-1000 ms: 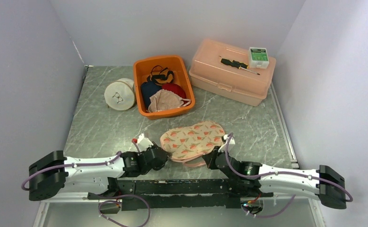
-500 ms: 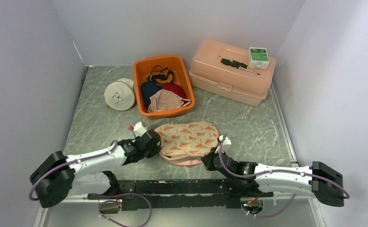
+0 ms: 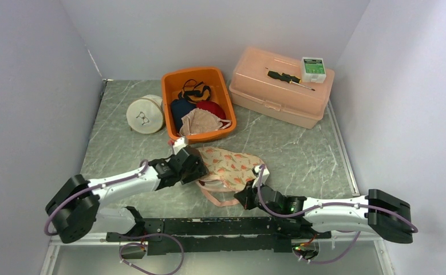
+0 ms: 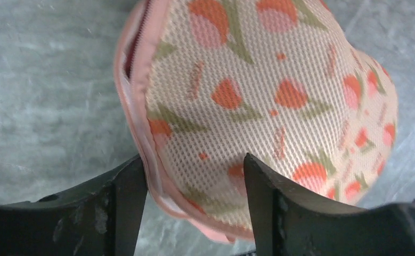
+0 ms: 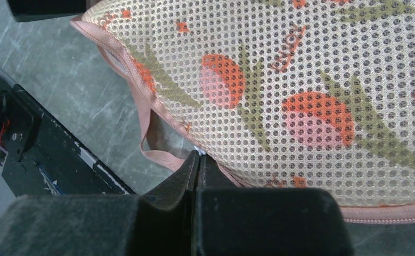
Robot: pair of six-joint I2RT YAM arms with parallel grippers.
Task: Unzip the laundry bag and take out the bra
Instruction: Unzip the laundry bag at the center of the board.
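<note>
Mesh laundry bag [image 3: 232, 167] with a tulip print lies on the tabletop [image 3: 300, 154] near the middle of its near edge, just in front of an orange bin [image 3: 166, 103] of garments. The left gripper [image 3: 193, 167] is at the bag's left end and the right gripper [image 3: 244, 196] at its near edge, where a pink strap [image 3: 214, 199] loops out. A round white pouch [image 3: 145, 114] sits left of the bin. At the far right corner stands a pink box [image 3: 266, 91] with a screwdriver [image 3: 289, 77] and a small green-and-white box [image 3: 312, 67] on its lid.

From the left wrist, the two black fingers [image 4: 125, 202] stand apart with the bag's pink-trimmed end between them. The zipper seam along that edge gapes a little, dark inside. The bra cannot be made out through the mesh.

From the right wrist, the fingertips [image 5: 186, 170] are pressed together on the bag's pink hem, the strap loop hanging just to their left.
</note>
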